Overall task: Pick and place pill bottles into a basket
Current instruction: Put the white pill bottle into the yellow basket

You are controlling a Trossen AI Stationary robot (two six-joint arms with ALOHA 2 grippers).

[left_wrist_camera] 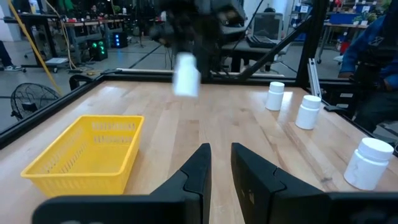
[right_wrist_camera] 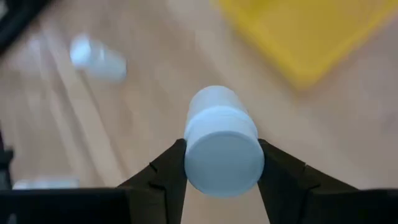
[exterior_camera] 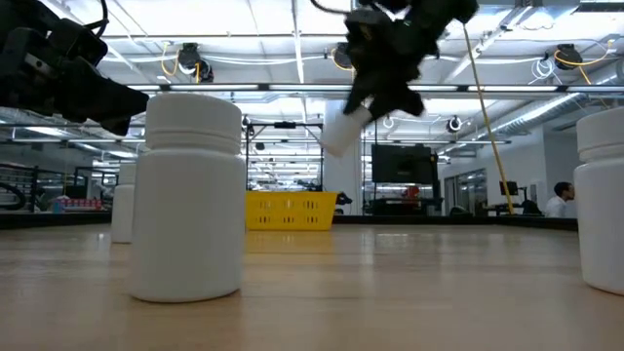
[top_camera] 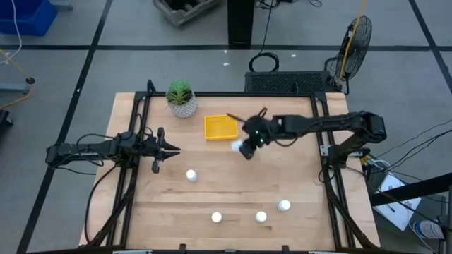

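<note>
Presently, left gripper (top_camera: 171, 149): idle above the table's left side, its two dark fingers (left_wrist_camera: 198, 167) close together with only a narrow gap, nothing held.
Plant pot (top_camera: 183, 107): white, textured, with a green plant, at the far left of the table, left of the basket.
Basket (top_camera: 220, 127): bright yellow, shallow, rectangular, perforated low walls, nothing visible inside; sits at the table's far side near centre.
Right gripper (top_camera: 250, 144): raised off the table just right of the basket, fingers clamped on opposite sides of the held pill bottle (right_wrist_camera: 221, 148).
Held pill bottle: white, smooth cylinder with a round cap facing the wrist camera; tilted in the low view, clear of the wood.
Standing pill bottles: four upright on the surface, one (top_camera: 191, 175) left of centre, three (top_camera: 217, 218), (top_camera: 261, 216), (top_camera: 284, 206) along the near edge.
Table (top_camera: 304, 176): light wood planks, black frame rails along both sides.
Labels: no legible writing on any bottle or on the basket.
</note>
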